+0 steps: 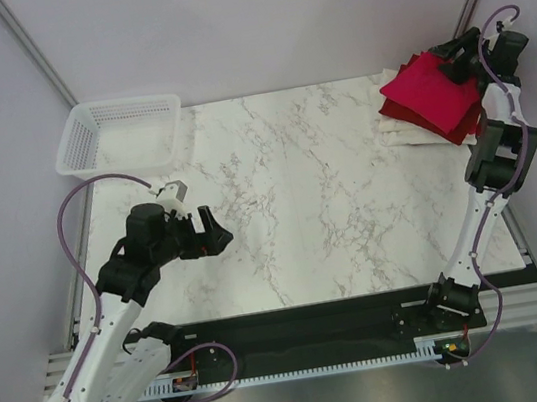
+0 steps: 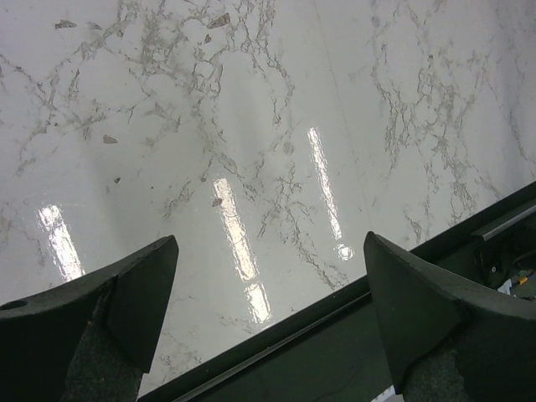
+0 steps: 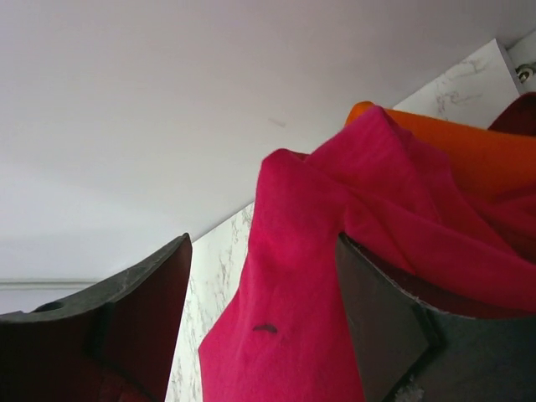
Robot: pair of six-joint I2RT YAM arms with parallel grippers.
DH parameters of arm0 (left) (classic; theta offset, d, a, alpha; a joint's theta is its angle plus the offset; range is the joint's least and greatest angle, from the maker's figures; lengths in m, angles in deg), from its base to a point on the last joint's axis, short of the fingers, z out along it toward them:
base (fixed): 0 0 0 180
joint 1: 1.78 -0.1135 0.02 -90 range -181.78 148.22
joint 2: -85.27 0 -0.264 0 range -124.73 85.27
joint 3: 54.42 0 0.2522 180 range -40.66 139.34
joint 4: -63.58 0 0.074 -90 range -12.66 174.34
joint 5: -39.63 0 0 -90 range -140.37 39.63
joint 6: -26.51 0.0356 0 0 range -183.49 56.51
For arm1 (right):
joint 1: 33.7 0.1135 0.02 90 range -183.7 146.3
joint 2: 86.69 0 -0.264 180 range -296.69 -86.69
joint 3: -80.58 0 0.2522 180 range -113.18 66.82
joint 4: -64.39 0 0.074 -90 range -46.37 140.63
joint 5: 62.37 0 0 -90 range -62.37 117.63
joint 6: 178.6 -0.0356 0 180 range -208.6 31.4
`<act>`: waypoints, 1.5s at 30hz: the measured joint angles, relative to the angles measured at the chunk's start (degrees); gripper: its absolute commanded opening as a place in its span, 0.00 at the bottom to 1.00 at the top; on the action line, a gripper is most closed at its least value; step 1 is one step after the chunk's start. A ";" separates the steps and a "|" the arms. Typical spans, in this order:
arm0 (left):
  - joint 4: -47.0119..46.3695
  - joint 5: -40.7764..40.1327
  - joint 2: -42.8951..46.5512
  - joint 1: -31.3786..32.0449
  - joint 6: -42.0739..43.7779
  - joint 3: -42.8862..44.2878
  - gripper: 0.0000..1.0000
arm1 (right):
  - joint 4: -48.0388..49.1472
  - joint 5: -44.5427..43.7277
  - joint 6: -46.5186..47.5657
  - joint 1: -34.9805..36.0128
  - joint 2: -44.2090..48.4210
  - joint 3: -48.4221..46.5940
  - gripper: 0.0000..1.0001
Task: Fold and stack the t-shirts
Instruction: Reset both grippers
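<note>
The crimson t-shirt (image 1: 429, 91) lies on top of a pile in the upper right of the top view, at the far right corner of the table (image 1: 331, 212). A darker red t-shirt (image 1: 462, 128) shows at the pile's lower right edge, just under it. White t-shirts (image 1: 402, 132) stick out below both, on the pile's left and lower sides.

The right claw (image 1: 446, 57) sits at the pile's upper right edge, against the crimson cloth. In the right wrist view the crimson t-shirt (image 3: 293, 335) hangs rumpled between the two fingers. It drapes over the finger (image 3: 402, 335) at the lower right of that frame. It stays apart from the finger at the lower left, with a strip of marble table (image 3: 213, 276) showing in the gap. The right claw (image 3: 261, 243) is spread and nips no cloth between its fingers. An orange piece (image 3: 452, 142) shows behind the crimson cloth; what it is cannot be told.

The left claw (image 1: 214, 227) is left of centre in the top view, well apart from the pile. In its wrist view the left claw (image 2: 270, 243) is spread wide, with bare marble table (image 2: 251, 84) beyond its fingers.

A white mesh basket (image 1: 117, 135) stands at the upper left corner of the table.
</note>
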 measured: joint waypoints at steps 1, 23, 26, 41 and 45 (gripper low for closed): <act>-0.02 0.00 -0.11 0.00 0.00 0.00 1.00 | -0.07 -0.02 -0.02 0.11 -0.79 -1.33 0.80; -0.02 0.02 4.31 0.00 0.00 0.00 1.00 | 0.31 -39.12 14.84 2.91 39.32 8.57 0.93; -0.02 0.02 5.38 0.00 0.00 0.00 1.00 | 1.38 -44.41 17.11 5.25 48.74 11.91 0.94; -0.72 1.97 6.40 -0.02 -0.02 0.00 1.00 | -11.52 -56.83 22.12 13.22 91.54 60.92 0.93; -2.21 2.14 6.67 -0.02 -0.02 -0.42 1.00 | -15.23 -54.45 18.82 13.70 95.73 66.93 0.90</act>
